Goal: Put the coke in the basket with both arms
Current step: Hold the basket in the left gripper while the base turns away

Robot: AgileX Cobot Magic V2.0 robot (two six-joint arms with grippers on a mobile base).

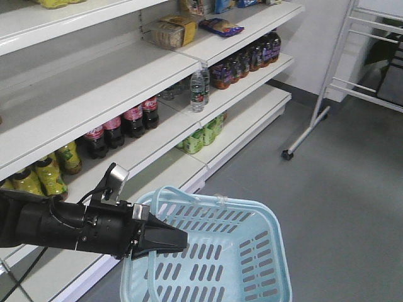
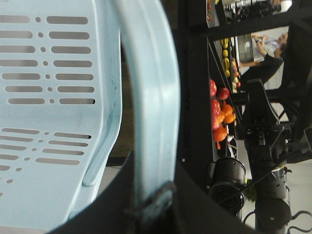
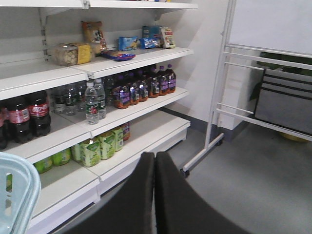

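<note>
Shop shelves (image 1: 94, 88) behind, basket (image 1: 252, 267) partly cropped, its handle (image 2: 151, 97) between left jaws, right jaws pressed together, empty.

The basket (image 1: 252, 205) is coloured pale blue and patterned with rows of slots. Red wraps with white script are borne by the dark coke bottles (image 1: 133, 121) on the white shelf (image 1: 154, 139). The left gripper (image 1: 181, 241) is black.

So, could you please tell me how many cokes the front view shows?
4 cokes, side by side on the shelf, just right of the yellow drinks. More may stand hidden behind them.
</note>
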